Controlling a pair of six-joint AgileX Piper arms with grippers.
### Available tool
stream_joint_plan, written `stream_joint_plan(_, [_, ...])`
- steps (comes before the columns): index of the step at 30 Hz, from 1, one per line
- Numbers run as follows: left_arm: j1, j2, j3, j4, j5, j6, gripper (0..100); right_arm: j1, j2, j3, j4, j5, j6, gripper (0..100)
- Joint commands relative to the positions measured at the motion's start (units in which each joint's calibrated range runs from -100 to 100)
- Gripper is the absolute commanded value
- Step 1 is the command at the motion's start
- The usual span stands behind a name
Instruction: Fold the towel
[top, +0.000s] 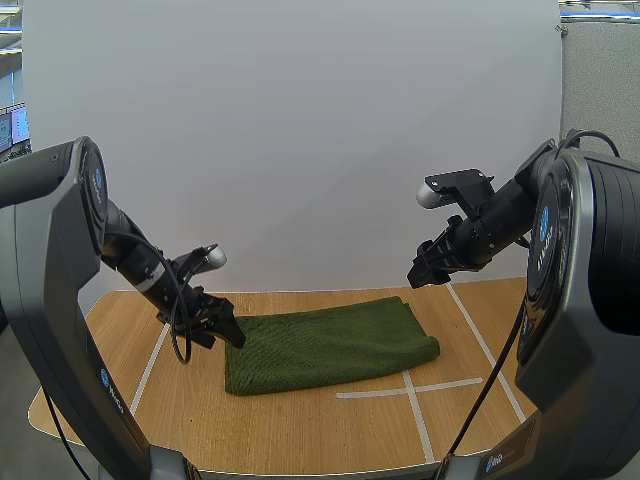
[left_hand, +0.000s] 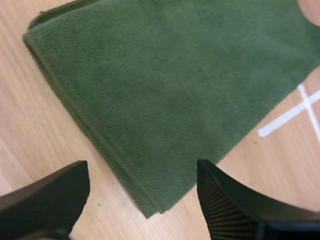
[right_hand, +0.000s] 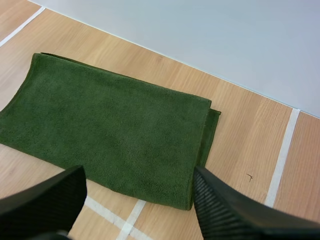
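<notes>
A dark green towel (top: 325, 345) lies folded in layers on the wooden table (top: 300, 430), its stacked edges showing at one corner (left_hand: 150, 202). My left gripper (top: 228, 330) hovers open just above the towel's left end, and its two fingers (left_hand: 47, 197) stand wide apart over that corner. My right gripper (top: 420, 272) hangs open in the air above and beyond the towel's right end. From there the whole towel (right_hand: 107, 132) shows flat below, with nothing between the fingers (right_hand: 235, 215).
White tape lines (top: 410, 388) cross the table near the towel's front right corner and run along both sides. A plain white wall (top: 300, 130) stands behind the table. Bare wood lies in front of the towel.
</notes>
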Motion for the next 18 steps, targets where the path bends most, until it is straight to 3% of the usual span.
stream_joint_plan(1, [0.02,2.0,3.3,-2.5,-10.5,2.0,98,-0.2,0.0,-0.1,-0.3,0.1,-0.6,100])
stream_joint_plan(18, [-0.05,12.5,3.3,-9.8,-11.7,6.3,98,-0.2,0.0,-0.1,-0.3,0.1,-0.3,100])
